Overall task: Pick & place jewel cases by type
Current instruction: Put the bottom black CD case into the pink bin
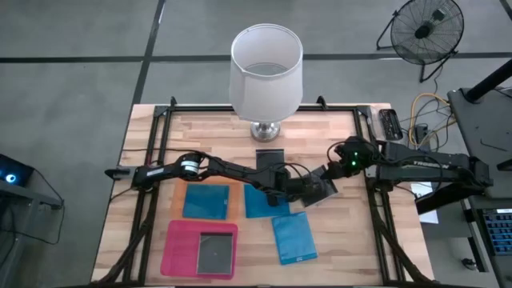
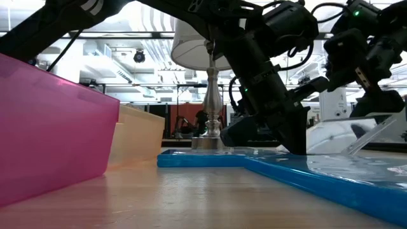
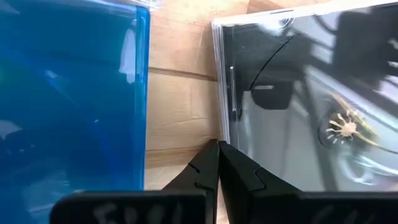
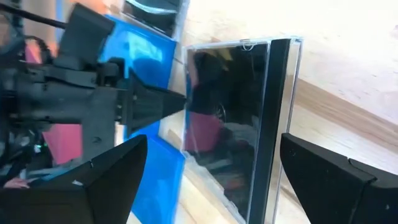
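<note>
Lamp [image 1: 266, 70] behind; closed left hand [image 1: 290, 190] touches clear case [image 4: 239, 118].

My left arm reaches across to mid-tabletop, its hand [image 3: 217, 171] pinched shut. My right arm stretches in from the right, its hand [image 4: 208, 165] spread wide, facing the left one.

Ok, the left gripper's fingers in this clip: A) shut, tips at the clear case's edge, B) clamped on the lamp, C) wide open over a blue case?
A: in the left wrist view the left gripper has its fingers pressed together, tips against the edge of the clear case.
</note>
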You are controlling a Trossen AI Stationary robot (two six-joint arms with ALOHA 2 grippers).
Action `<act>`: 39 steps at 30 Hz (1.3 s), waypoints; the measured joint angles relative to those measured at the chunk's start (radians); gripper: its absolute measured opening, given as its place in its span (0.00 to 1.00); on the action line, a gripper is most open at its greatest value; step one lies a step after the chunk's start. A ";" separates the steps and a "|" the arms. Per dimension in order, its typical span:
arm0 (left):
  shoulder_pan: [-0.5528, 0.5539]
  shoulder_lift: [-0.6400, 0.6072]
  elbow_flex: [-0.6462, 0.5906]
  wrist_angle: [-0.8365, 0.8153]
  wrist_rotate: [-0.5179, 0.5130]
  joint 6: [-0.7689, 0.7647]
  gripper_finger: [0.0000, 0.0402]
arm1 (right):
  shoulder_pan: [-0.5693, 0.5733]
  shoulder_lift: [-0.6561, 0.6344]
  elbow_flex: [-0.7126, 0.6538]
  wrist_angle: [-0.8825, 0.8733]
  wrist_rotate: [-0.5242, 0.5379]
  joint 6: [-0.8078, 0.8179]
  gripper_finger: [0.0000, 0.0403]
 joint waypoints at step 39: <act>0.020 0.005 0.001 0.093 -0.016 0.029 0.00 | 0.175 0.067 0.018 0.120 0.107 0.072 0.81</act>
